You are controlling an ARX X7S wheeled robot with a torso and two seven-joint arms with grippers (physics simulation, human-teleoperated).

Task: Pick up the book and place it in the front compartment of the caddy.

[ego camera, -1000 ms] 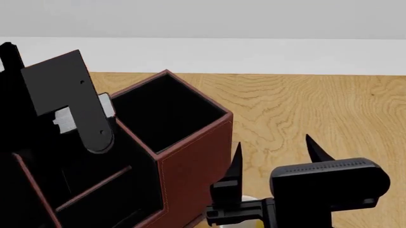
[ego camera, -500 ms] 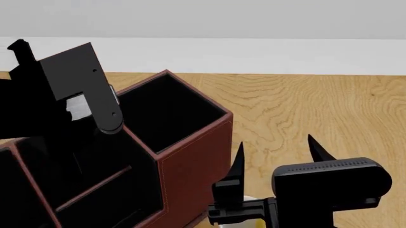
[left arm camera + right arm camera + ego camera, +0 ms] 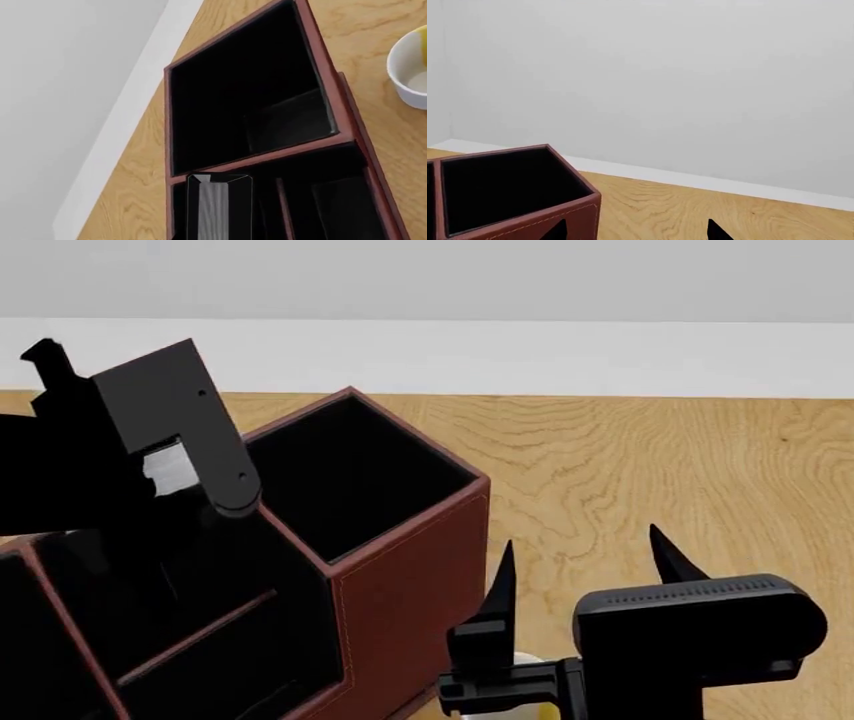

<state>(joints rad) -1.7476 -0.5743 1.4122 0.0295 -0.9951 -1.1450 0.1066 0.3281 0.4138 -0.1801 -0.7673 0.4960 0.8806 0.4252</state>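
The caddy (image 3: 400, 600) is a dark red stitched box with a black inside, at the head view's left. It also shows in the left wrist view (image 3: 257, 160) and the right wrist view (image 3: 527, 225). The book (image 3: 217, 207), black with a pale grey page edge, shows end-on in the left wrist view. It hangs over the narrow compartment beside the large end one. My left gripper (image 3: 174, 440) hovers over the caddy, shut on the book; its fingers are hidden. My right gripper (image 3: 583, 560) is open and empty beside the caddy's near corner, also in its own view (image 3: 637, 232).
A white mug (image 3: 410, 70) with yellow inside stands on the wooden table (image 3: 667, 470) close to the caddy's side. A pale wall (image 3: 660, 75) and white skirting run behind the table. The caddy's large end compartment (image 3: 354, 480) is open and dark.
My left arm has risen and moved right over the caddy, then settled slightly lower. The right gripper has barely moved.
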